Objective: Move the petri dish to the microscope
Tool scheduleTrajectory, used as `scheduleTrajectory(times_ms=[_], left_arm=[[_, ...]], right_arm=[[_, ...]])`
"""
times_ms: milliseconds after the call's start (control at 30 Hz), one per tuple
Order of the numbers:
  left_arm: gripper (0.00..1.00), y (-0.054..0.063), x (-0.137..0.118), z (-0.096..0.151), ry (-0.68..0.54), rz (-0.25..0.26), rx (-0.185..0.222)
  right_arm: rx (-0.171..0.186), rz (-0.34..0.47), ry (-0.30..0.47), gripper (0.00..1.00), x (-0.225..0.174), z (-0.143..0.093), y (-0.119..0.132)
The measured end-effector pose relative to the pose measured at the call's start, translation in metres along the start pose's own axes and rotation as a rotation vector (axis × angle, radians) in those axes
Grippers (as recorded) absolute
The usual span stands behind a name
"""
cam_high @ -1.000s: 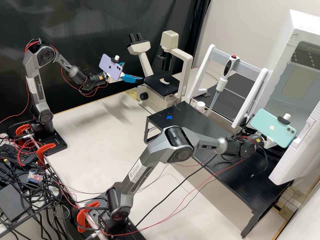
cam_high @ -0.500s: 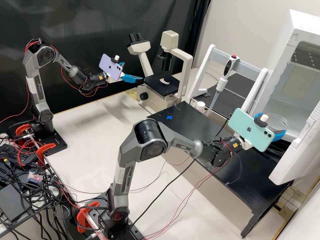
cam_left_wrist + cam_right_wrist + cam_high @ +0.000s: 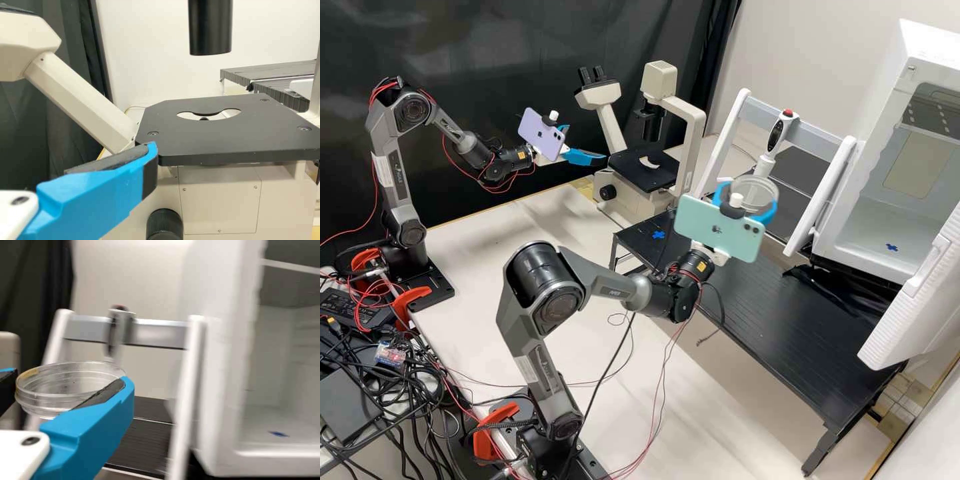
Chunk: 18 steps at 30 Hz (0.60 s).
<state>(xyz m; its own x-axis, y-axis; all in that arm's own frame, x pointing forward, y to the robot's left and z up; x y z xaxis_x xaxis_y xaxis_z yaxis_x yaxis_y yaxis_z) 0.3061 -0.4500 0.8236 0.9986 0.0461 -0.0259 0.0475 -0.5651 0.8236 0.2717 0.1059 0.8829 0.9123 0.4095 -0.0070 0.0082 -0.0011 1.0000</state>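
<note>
High view: petri dish point(image 3: 756, 191), one, gripped in right claw point(image 3: 749, 195), over the tabletop point(image 3: 780, 327); microscope stage point(image 3: 633, 175) well apart, toward picture left. Left claw point(image 3: 587, 143), spread, empty, nearer the microscope stage.

Left wrist view: microscope stage, bare; left claw beside one corner.

Right wrist view: petri dish, near level, clasped side to side.

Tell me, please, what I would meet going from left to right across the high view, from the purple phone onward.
The purple phone → the microscope → the petri dish, held in the right pincer → the open white cabinet.
</note>
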Motion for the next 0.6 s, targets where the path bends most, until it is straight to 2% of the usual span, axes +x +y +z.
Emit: scheduleTrajectory(times_ms=[167, 233, 433, 600], left_arm=[[1.0, 0.0, 0.0, 0.0, 0.0, 0.0, 0.0], [1.0, 0.0, 0.0, 0.0, 0.0, 0.0, 0.0], [1.0, 0.0, 0.0, 0.0, 0.0, 0.0, 0.0], [1.0, 0.0, 0.0, 0.0, 0.0, 0.0, 0.0]], right_arm=[[0.023, -0.083, 0.111, 0.0, 0.002, -0.031, -0.023], [0.049, -0.103, 0.138, 0.0, 0.004, -0.041, -0.031], [0.08, -0.173, 0.187, 0.0, 0.005, -0.059, -0.05], [0.066, -0.225, 0.209, 0.0, 0.007, -0.065, -0.067]])
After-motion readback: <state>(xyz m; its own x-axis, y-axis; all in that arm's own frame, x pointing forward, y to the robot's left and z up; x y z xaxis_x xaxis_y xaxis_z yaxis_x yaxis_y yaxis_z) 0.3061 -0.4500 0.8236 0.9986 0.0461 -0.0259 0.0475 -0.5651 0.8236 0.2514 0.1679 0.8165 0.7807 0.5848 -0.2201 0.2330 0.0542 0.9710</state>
